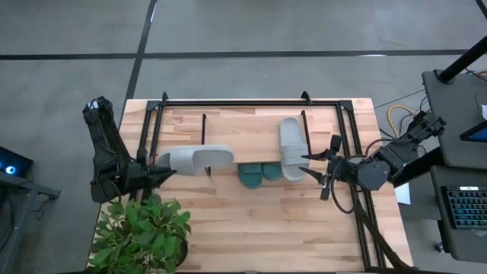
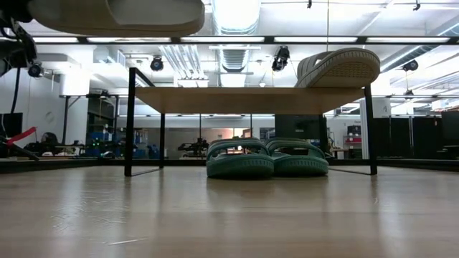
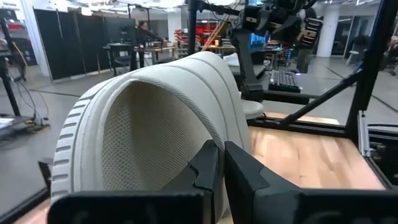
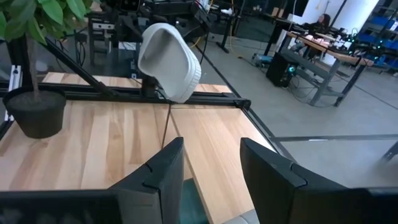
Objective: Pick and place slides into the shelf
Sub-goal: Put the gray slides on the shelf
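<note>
The left gripper [image 1: 161,174] clenches a grey slide [image 1: 199,159] raised over the shelf [image 1: 251,129]. The right gripper [image 1: 321,170], released, sits beside another grey slide [image 1: 291,148] on top; two teal slides [image 2: 265,158] lie underneath.

No readable text, labels, brands, numbers or signs anywhere: none on slides, shelf, arms, or in the room beyond the table.

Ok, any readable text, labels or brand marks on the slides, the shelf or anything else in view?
None readable.
Pale grey foam slide in the left gripper: no marking visible.
Second pale grey foam slide on the light wooden shelf top: none visible.
Teal green foam slides: none visible.
</note>
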Controlling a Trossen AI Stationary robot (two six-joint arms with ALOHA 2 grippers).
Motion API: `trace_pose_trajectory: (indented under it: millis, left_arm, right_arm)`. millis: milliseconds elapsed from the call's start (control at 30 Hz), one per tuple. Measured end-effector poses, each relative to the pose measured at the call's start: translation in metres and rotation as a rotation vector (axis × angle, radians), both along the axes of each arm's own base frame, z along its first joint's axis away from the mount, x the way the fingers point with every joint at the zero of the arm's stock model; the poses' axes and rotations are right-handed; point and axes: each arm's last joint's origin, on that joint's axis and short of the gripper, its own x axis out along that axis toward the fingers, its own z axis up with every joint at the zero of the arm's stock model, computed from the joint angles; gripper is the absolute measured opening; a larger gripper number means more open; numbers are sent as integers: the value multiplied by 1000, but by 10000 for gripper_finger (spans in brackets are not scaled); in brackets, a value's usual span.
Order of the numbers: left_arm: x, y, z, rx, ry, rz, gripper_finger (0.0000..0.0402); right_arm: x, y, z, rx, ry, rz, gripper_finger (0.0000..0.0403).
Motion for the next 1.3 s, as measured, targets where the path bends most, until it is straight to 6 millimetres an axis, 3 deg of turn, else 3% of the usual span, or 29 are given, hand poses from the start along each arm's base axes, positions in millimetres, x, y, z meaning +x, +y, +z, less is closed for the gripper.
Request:
trace_pose_trajectory:
  millis: [200, 667, 900, 1133, 1300]
  left_arm:
    - [-3, 9, 7, 65, 17, 6, 0]
    - [-19, 43, 62, 170, -86, -68, 0]
    - [-23, 49, 74, 236, -199, -143, 0]
    - [-18, 39, 76, 313, -244, -178, 0]
    - [-11, 36, 81, 350, -266, -103, 0]
  right_arm:
    - [0, 0, 0, -9, 2, 2, 148]
    - [11, -13, 11, -76, -57, -31, 148]
    - [30, -36, 25, 33, -175, 260, 152]
    - [42, -73, 32, -68, -240, 159, 164]
    - [52, -83, 38, -67, -330, 283, 164]
